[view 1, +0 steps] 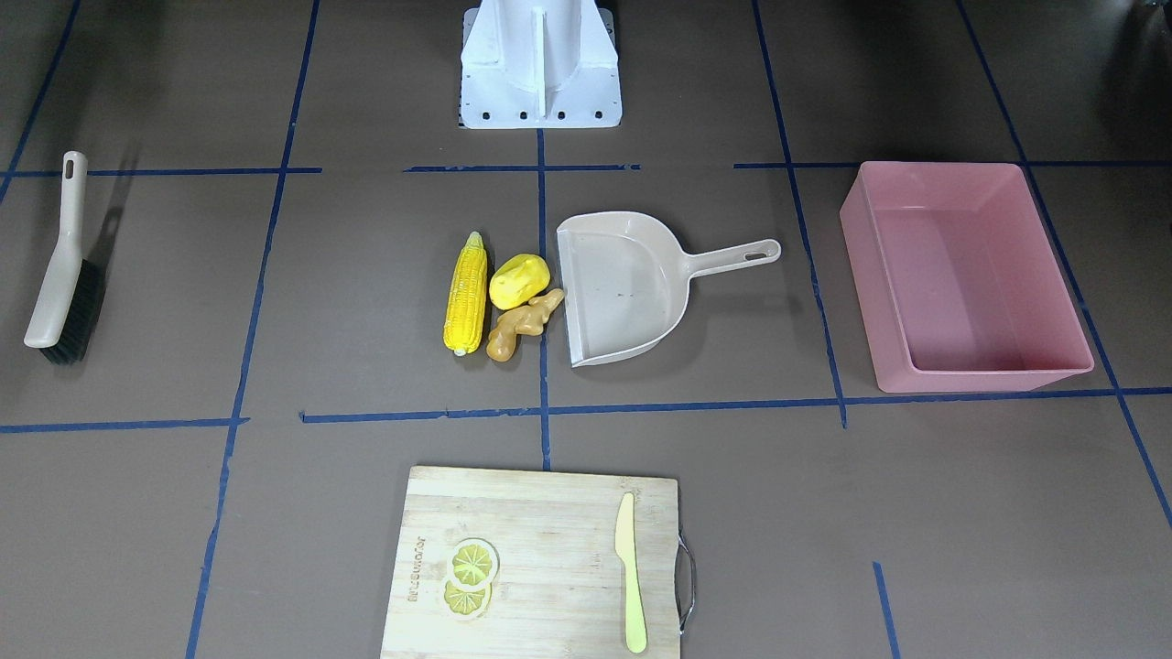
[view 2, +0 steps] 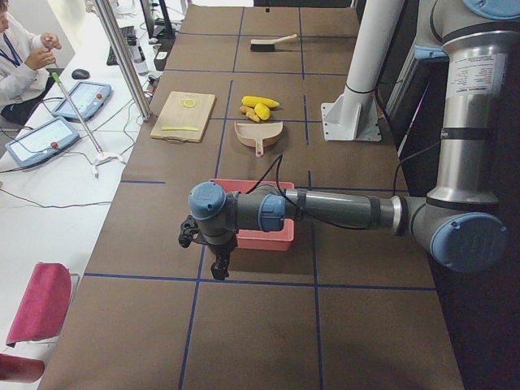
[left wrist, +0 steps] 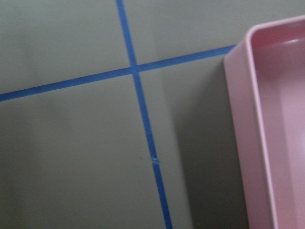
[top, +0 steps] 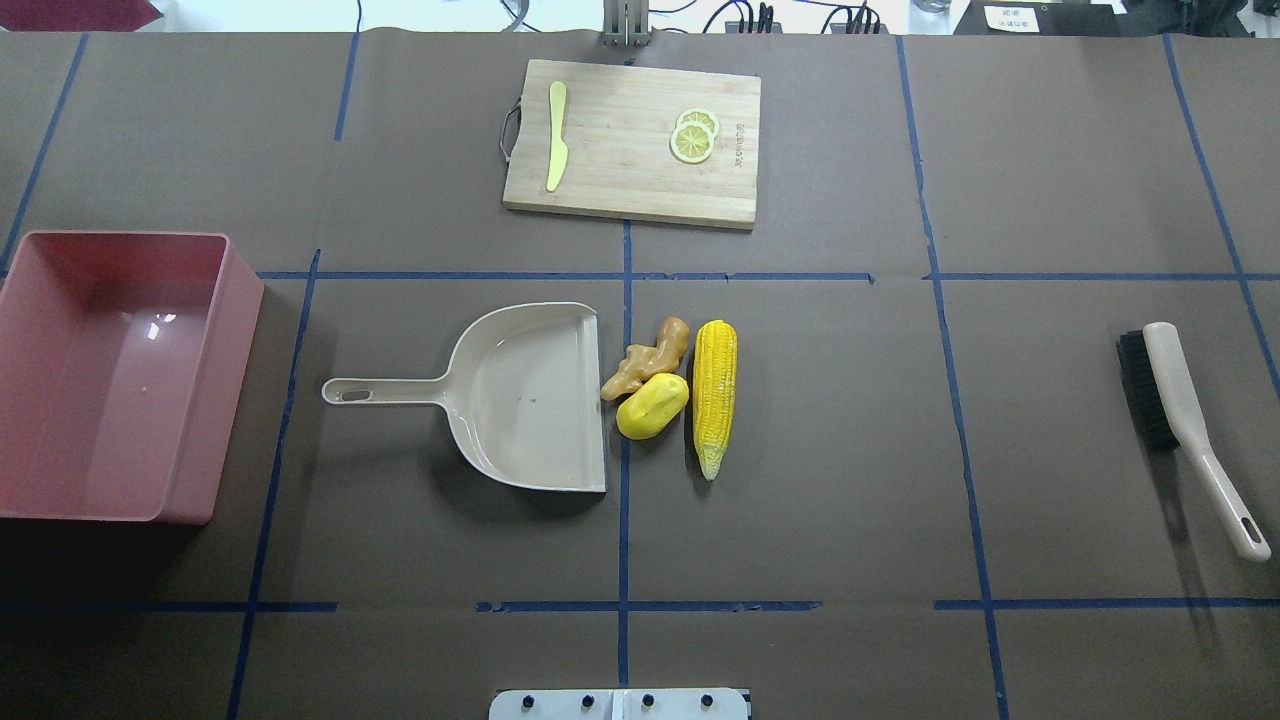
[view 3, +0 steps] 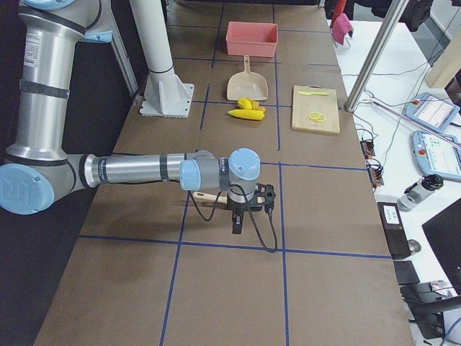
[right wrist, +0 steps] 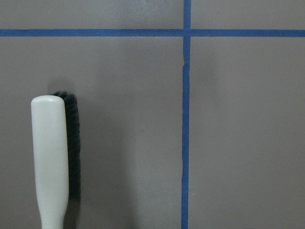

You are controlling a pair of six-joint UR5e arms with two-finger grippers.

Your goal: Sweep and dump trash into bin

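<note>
Hanging above table (view 2: 268,341), left gripper (view 2: 218,266) and right gripper (view 3: 237,223): open; 3 toy foods (view 1: 519,281) lie outside large rectangular pink plastic bin (view 1: 984,379)

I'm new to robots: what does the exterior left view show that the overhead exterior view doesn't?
Only exterior left shows the left arm, its tool pointing down just outside the pink bin, and a person off to the side. Only overhead exterior shows the bin's whole inside, unblocked. Both show the dustpan, corn cob, yellow lump, ginger root, cutting board and brush.
</note>
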